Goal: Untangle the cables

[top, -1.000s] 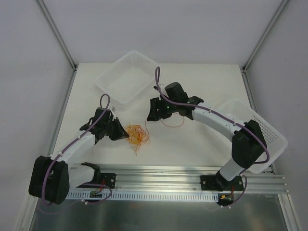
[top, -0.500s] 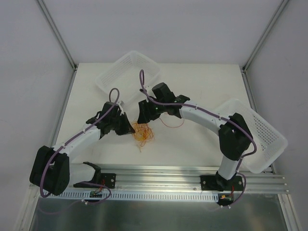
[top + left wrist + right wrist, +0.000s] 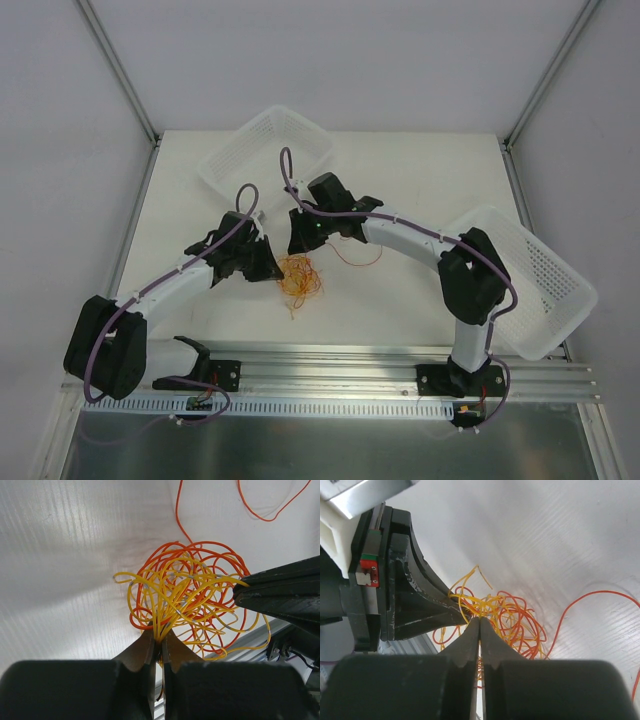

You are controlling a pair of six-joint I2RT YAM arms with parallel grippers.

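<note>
The cables point(image 3: 298, 277) form a curly yellow and orange tangle point(image 3: 190, 590) on the white table between the two arms. My left gripper point(image 3: 159, 635) is shut on a bunch of yellow strands at the tangle's left side, just left of it from above point(image 3: 272, 268). My right gripper point(image 3: 479, 621) is shut with its tips pinching yellow strands of the tangle point(image 3: 515, 620), at its top edge from above point(image 3: 297, 250). The two grippers' tips are a few centimetres apart. A loose orange strand point(image 3: 358, 258) trails off to the right.
A white mesh basket point(image 3: 240, 150) stands tilted at the back of the table, just behind both grippers. A second white basket point(image 3: 560, 290) sits at the right edge beside the right arm. An aluminium rail point(image 3: 330, 360) runs along the near edge.
The right arm swung left onto the tangle and its jaws went from open to shut on the strands. The left arm carried the tangle a little to the right, still shut.
</note>
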